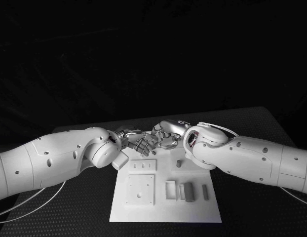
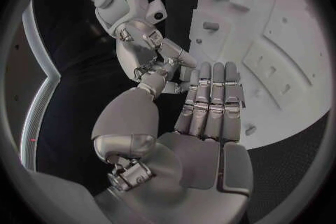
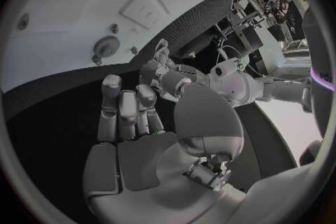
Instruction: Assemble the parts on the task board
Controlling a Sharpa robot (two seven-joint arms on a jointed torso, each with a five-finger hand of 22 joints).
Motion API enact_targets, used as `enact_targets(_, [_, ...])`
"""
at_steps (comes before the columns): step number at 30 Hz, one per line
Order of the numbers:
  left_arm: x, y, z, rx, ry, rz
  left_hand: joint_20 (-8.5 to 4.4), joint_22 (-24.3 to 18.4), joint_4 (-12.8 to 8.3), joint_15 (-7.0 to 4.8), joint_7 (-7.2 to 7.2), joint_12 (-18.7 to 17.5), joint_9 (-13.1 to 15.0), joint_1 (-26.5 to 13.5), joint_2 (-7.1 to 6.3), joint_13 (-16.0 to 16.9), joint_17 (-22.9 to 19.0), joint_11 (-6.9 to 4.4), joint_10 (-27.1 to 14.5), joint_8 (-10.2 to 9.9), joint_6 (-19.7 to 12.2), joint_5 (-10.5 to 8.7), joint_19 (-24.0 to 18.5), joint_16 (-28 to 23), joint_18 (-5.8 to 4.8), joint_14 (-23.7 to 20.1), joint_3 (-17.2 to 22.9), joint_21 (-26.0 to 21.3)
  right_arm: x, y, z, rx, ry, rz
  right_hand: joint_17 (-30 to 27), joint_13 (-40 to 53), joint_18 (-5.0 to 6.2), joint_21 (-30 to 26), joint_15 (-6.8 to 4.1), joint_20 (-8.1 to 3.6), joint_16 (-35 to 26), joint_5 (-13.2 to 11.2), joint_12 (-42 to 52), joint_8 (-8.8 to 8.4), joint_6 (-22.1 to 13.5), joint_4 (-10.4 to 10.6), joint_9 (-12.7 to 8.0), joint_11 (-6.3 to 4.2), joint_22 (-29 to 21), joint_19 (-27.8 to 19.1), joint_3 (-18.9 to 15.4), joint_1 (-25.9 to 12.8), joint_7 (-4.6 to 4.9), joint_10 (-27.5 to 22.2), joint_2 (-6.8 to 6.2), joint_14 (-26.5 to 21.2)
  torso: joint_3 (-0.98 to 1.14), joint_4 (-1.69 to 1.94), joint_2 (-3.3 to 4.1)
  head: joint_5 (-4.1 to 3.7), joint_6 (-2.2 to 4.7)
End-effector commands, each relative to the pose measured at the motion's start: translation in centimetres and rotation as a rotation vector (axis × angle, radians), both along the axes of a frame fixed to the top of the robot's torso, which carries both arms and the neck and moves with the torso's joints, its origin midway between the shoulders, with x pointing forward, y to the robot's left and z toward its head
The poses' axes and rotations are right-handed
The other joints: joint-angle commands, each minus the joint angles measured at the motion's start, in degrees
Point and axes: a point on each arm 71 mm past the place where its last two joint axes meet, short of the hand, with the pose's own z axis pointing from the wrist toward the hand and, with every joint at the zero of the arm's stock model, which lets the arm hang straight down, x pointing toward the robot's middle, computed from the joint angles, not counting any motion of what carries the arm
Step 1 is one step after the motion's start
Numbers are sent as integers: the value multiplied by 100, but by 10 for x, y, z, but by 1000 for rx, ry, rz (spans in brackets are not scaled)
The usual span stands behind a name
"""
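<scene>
We are bringing our two hands together over the far end of the task board, which is lying in the middle of the black bench. Our left hand and our right hand are meeting fingertip to fingertip above the board's far edge, and in the head view the fingers are overlapping, so we cannot tell from there whether anything is between them.

In the left wrist view, our left hand is holding its fingers straight and side by side, with the thumb reaching toward the right hand's fingertips. We cannot tell whether a small part is being pinched where they touch. In the right wrist view, our right hand is keeping its fingers partly curled and close together, with nothing visible in the palm.

On the board, grey parts are lying flat near the middle of its right half, and a small peg is standing further back, just beside our right wrist. A square recessed plate is lying on the board's left half.
</scene>
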Motion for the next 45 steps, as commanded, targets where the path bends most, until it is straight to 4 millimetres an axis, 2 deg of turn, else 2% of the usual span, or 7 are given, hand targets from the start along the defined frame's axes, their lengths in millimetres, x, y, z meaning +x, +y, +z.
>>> enact_targets(1, [-1, -5, 2, 6, -10, -25, -18, 20, 65, -25, -2, -12, -7, -106, 0, 25, 29, -19, 77, -16, 55, -1, 32, -26, 80, 72, -21, -23, -5, 7, 0, 5, 0, 46, 5, -8, 91, 38, -41, -35, 25, -9, -11, 23, 1228, -17, 10, -78, 88, 6, 7, 4, -60, -96, 9, -1, 2, -4, -2, 9, -7])
enact_targets(20, [-1, -8, 0, 3, -12, -26, -36, 45, 119, -47, -20, -26, -12, -173, 40, 58, 84, -37, 115, -14, 95, 0, 45, -33, 76, 101, -20, -25, -7, 12, -1, 0, 19, 62, -5, -15, 91, 38, -46, -39, 25, -9, -11, 18, 1230, -18, 12, -79, 86, 10, 8, 1, -61, -94, 10, -1, 0, -2, 1, -4, -25])
enact_targets(25, [-1, -9, 0, 4, -9, -28, -45, 60, 83, -61, -42, -29, -10, -125, 139, 81, 120, -51, 152, -4, 135, -1, 41, -34, 64, 128, 12, -32, -7, 13, -1, -1, 20, 64, -6, -16, 91, 38, -47, -40, 24, -9, -11, 17, 1230, -18, 12, -79, 85, 11, 8, 0, -61, -93, 10, 0, -2, 1, 1, -7, -32])
enact_targets(35, [1, -8, -1, 29, -13, -8, -84, 103, 40, -107, -85, -14, 1, -141, 220, 136, 205, -97, 265, 34, 252, 2, 87, -11, 48, 228, -2, -15, -9, 15, -1, 1, 22, 70, -2, -16, 91, 37, -49, -42, 23, -8, -10, 15, 1231, -19, 13, -80, 84, 12, 9, 0, -61, -90, 12, 5, -1, 0, 1, -2, -45])
enact_targets(45, [3, -9, -2, 39, -6, 2, -115, 134, 65, -135, -111, -22, -5, -252, 214, 177, 272, -123, 331, 39, 321, 3, 108, -15, 21, 283, -44, -15, -11, 18, -2, -6, 28, 77, -2, -19, 91, 37, -51, -44, 23, -8, -10, 12, 1232, -20, 14, -80, 84, 13, 10, 1, -62, -90, 11, 8, 1, -4, 1, 1, -60])
